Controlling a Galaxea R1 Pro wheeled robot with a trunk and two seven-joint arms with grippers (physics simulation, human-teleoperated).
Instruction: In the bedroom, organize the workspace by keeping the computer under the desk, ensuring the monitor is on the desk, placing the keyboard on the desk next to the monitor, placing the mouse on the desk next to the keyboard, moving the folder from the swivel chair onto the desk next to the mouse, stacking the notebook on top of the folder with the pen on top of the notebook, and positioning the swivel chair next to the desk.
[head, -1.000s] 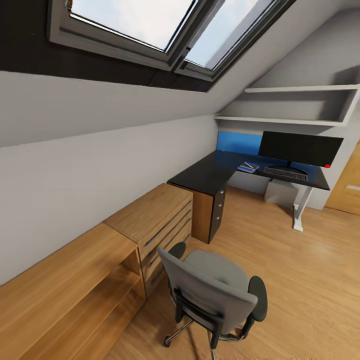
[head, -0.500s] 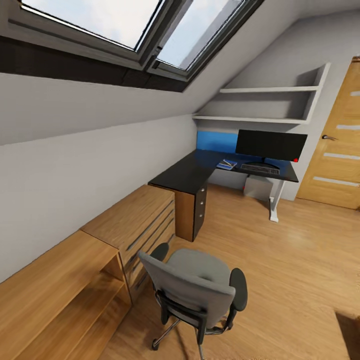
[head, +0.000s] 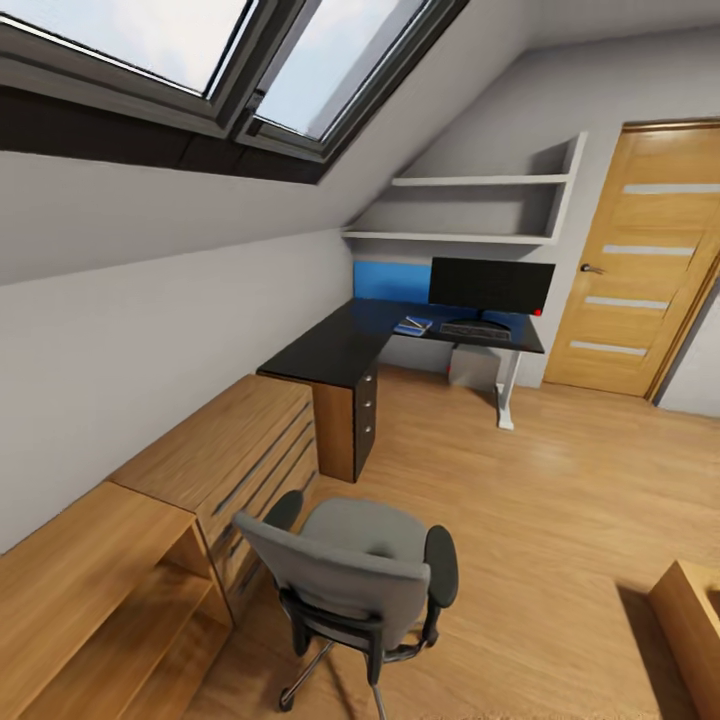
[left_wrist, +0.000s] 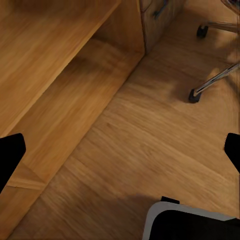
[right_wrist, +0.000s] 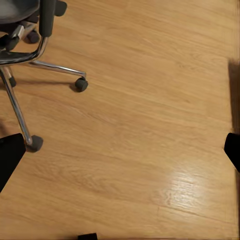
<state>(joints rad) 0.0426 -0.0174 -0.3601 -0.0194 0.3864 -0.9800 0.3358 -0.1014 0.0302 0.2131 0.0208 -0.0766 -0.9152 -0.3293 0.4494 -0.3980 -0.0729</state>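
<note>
The swivel chair (head: 352, 578) stands on the wood floor in front of me, its grey back towards me and its seat bare. Far off, the black L-shaped desk (head: 330, 352) carries the monitor (head: 490, 285), with the keyboard (head: 475, 329) in front of it. The blue folder (head: 412, 325) lies left of the keyboard; what lies on it is too small to tell. The pale computer (head: 472, 368) sits under the desk. The mouse is too small to make out. My left gripper (left_wrist: 120, 155) and right gripper (right_wrist: 120, 152) are both open over the floor, holding nothing.
Low light-wood cabinets (head: 200, 470) line the wall at left, and their open shelf (left_wrist: 50, 75) is close to my left gripper. Chair legs and casters (right_wrist: 80, 84) lie near my right gripper. A wooden door (head: 630, 260) is at the far right. A wooden furniture corner (head: 690, 610) is at lower right.
The whole view has swung right: desk, chair and cabinets slid left in the picture, and the door and a furniture corner came more fully into view. Nothing has visibly shifted in the room.
</note>
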